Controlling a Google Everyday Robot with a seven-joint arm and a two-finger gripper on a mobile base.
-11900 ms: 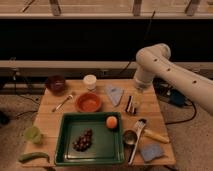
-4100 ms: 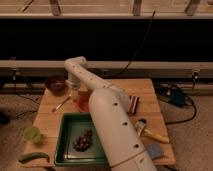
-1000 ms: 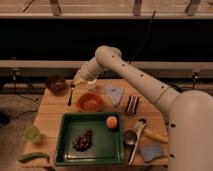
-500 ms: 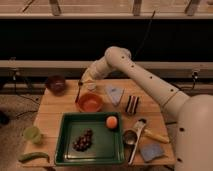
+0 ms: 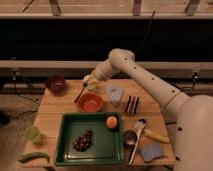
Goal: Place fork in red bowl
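We see the fork (image 5: 80, 93) hanging tilted above the red bowl's (image 5: 90, 102) left rim, near the table's (image 5: 50, 112) back edge. Our gripper (image 5: 89, 82) sits just above, clamped shut on the fork's upper end. Rightward, the arm (image 5: 145, 80) bends at its elbow and stretches to the table's right side.
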